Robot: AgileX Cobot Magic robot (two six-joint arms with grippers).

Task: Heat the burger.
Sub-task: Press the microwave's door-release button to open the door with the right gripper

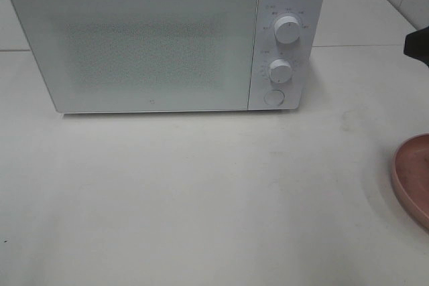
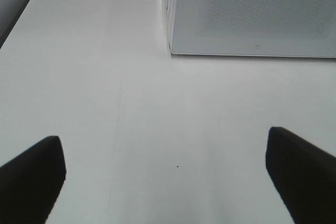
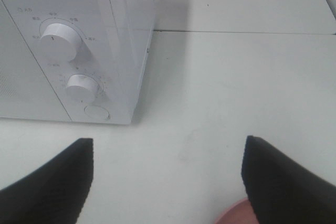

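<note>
The left gripper [image 2: 163, 137] hangs high over the table [image 2: 105, 77] in front of the microwave [image 1: 134, 45], fingers spread wide and empty. The right gripper [image 3: 168, 141], likewise spread and empty, hangs by the plate [image 1: 412, 175]. Where the burger is, and its axis, cannot be told.

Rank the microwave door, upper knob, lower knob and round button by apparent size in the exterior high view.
1. microwave door, by far the largest.
2. upper knob and lower knob: nearly alike, so not ranked against each other.
3. round button, smallest, though only slightly.
</note>
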